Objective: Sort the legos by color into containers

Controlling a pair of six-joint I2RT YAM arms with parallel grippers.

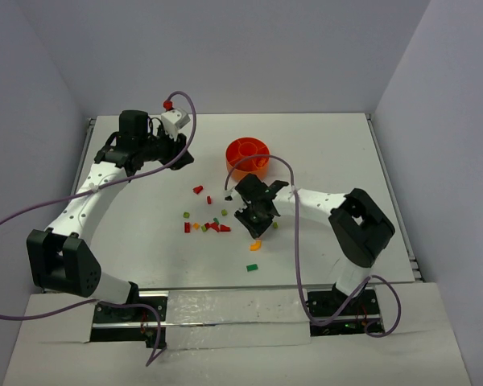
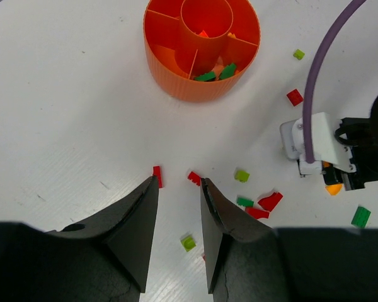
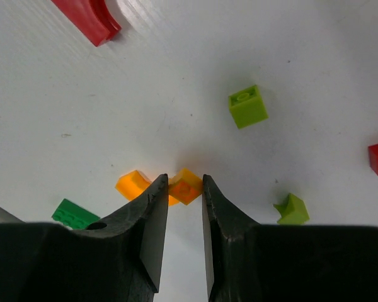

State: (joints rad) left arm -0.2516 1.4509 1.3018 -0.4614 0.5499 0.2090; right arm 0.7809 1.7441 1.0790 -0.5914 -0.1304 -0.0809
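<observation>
The orange bowl (image 1: 240, 168) with its divided containers stands at the table's centre back; in the left wrist view the bowl (image 2: 176, 82) holds green legos (image 2: 215, 72) in a near compartment. Loose legos (image 1: 213, 227) in red, green and orange lie scattered in front of it. My right gripper (image 3: 184, 178) is down on the table, both fingertips pressed against an orange lego (image 3: 186, 187). A second orange piece (image 3: 131, 184) lies just outside its left finger. My left gripper (image 2: 179, 181) hangs open and empty above red bits (image 2: 157, 175), back left of the scatter.
Around the right gripper lie a lime brick (image 3: 247, 106), a lime bit (image 3: 293, 209), a dark green plate (image 3: 72, 212) and a red curved piece (image 3: 88, 16). A lone green brick (image 1: 253, 267) sits near the front. Walls enclose the table's left, back and right.
</observation>
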